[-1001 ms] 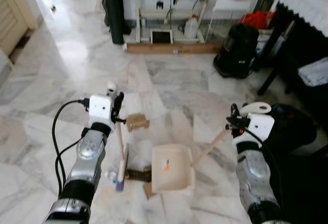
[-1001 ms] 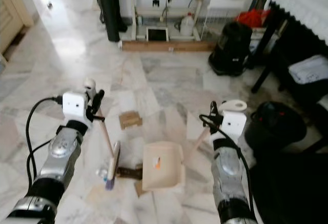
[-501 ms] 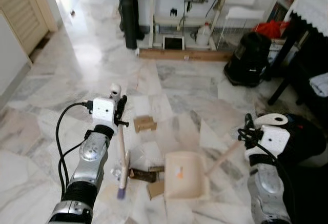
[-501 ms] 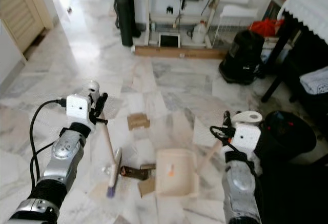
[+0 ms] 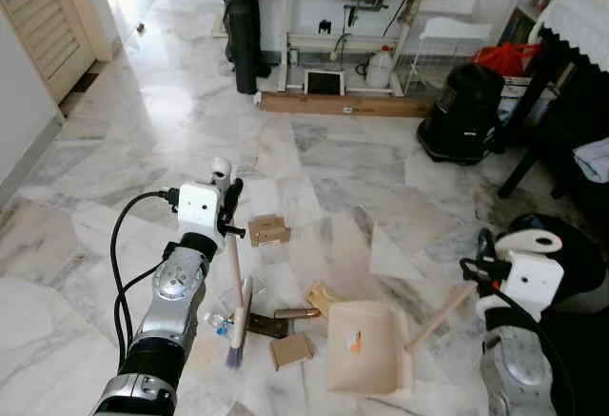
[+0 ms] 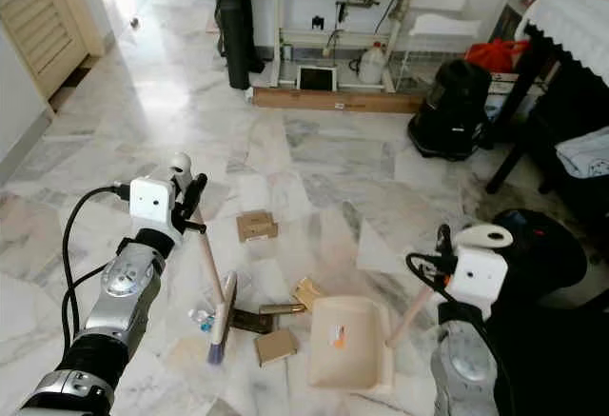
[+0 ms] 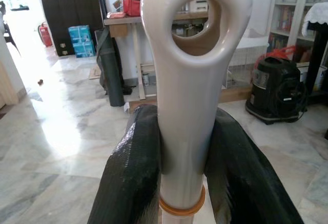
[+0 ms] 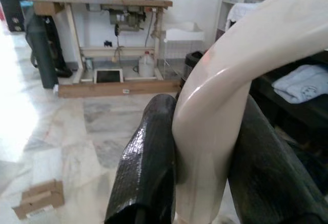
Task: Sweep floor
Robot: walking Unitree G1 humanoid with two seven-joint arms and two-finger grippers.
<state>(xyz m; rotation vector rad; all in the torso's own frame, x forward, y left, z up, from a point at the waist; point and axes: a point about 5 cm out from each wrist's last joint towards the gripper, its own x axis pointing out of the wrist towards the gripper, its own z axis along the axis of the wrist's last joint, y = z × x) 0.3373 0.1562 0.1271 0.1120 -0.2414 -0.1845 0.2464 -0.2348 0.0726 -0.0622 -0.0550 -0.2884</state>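
Marble floor (image 5: 143, 140) carries cardboard scraps (image 5: 268, 230), dustpan (image 5: 366, 359), broom head (image 5: 238, 326).

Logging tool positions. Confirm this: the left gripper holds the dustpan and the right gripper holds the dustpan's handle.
Wrong on the left. The left gripper holds the broom, as the left eye view shows. The right gripper does hold the dustpan handle.

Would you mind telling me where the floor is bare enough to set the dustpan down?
Bare marble lies between the cardboard box and the wooden plank, and left of the left gripper. It is crowded between the broom and the dustpan, where scraps lie, and at right by the black vacuum.
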